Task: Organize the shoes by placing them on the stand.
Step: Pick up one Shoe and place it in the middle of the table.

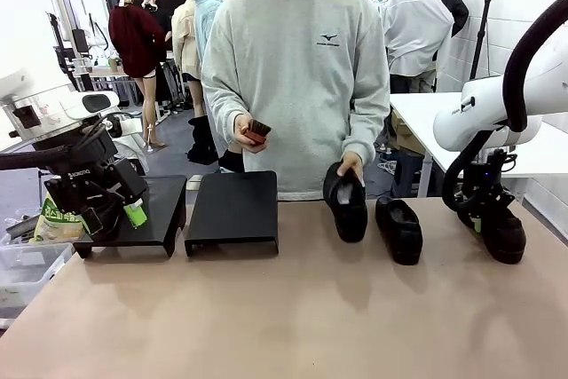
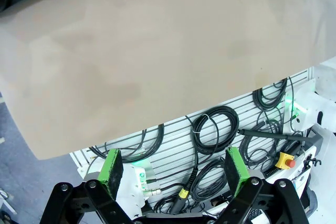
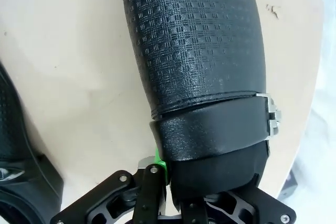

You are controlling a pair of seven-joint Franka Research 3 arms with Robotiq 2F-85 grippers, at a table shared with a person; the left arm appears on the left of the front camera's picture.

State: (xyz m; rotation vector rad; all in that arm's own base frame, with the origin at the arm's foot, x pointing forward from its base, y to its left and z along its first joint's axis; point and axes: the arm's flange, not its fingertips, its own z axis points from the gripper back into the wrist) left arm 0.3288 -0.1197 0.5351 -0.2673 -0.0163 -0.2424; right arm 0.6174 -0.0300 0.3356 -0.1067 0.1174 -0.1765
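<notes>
The right gripper (image 3: 165, 171) is clamped on one black shoe (image 1: 508, 239) at 3 o'clock on the table (image 1: 284, 308). Two more shoes (image 1: 399, 230) are seen toward 1 o'clock, one touched by a person's hand (image 1: 351, 166). The left gripper (image 2: 174, 167), spread wide and empty, is held at 9 o'clock by two black stands (image 1: 232, 210).

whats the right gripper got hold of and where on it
The right gripper is shut on the rightmost shoe, at its opening end just behind the buckled strap.

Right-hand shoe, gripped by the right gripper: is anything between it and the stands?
Yes. The middle shoe and the left shoe, under the person's hand, lie between the held shoe and the stands.
</notes>
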